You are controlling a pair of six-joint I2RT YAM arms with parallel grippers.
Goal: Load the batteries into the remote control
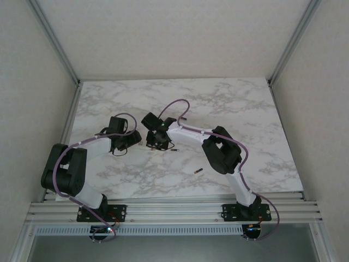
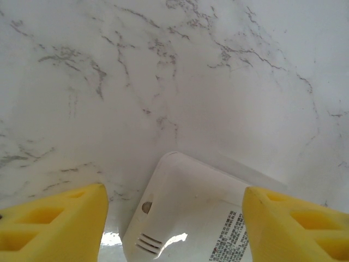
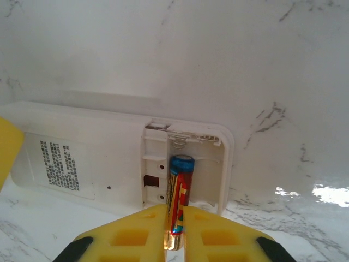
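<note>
Pads [image 3: 131, 232] of my right gripper [image 3: 174, 221] pinch narrowly on one battery [image 3: 179, 188], its nose inside the open bay [image 3: 210, 169] of the remote control [image 3: 92, 155], near the spring [image 3: 178, 143]. My left gripper [image 2: 174, 215] stands wide astride the remote control's other end, not clamping it. If I push at a slant, the battery may jam, or shove the unheld remote control across the table [image 1: 245, 109].

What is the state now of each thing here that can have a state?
remote: lies back up, battery compartment open.
left gripper: open, a finger on each side of the remote's end.
right gripper: shut on the held battery.
held battery: far end inside the battery compartment, not yet released.
three loose batteries: lying on the table, not loaded.
</note>
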